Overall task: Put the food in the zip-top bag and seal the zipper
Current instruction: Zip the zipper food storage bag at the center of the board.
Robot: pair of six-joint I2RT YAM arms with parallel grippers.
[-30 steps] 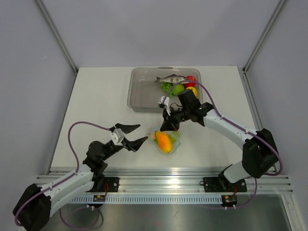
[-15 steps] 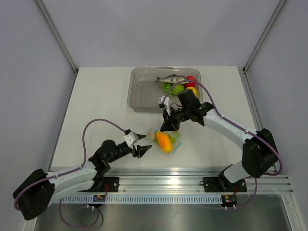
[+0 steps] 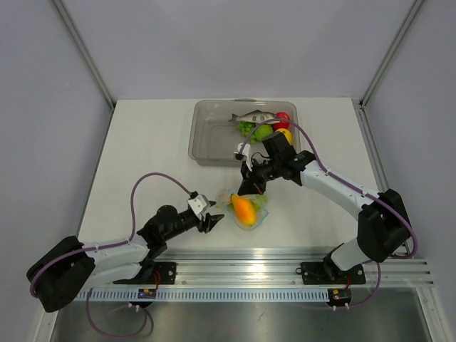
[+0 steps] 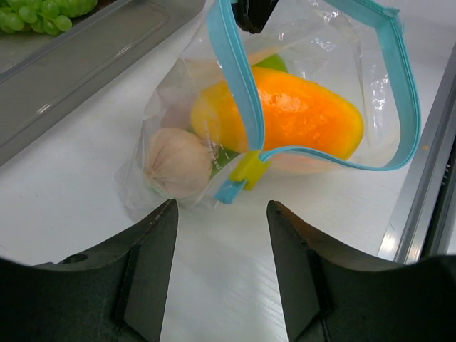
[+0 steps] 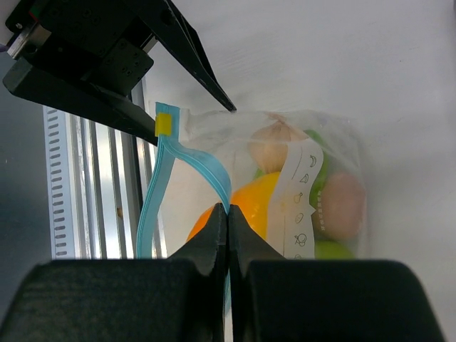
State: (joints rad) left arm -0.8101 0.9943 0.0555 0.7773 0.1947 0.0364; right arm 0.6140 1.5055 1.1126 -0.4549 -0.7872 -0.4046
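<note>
because the bag is floppy and would slump shut by itself, the right gripper is pressed together on the zipper. it pinches one lip of the blue strip and holds it up so the mouth gapes in a loop. the bag lies on the table just in front of the tray, between the two arms, with a mango, a pale egg-like piece and something green inside.

the left gripper is spread and low over the table. its two fingers point at the corner where the yellow slider sits at the end of the strip, and nothing is between them. that looks like a line-up for taking the slider, so one arm can anchor the bag while the other draws it closed, though i cannot be sure.

behind, the tray holds grapes, a fish and a few round fruits, so not all the food is bagged if those count. the mango bulges up against the strip and may keep the lips from meeting. the metal rail runs close beside the bag on the near side, leaving the left arm little room.
</note>
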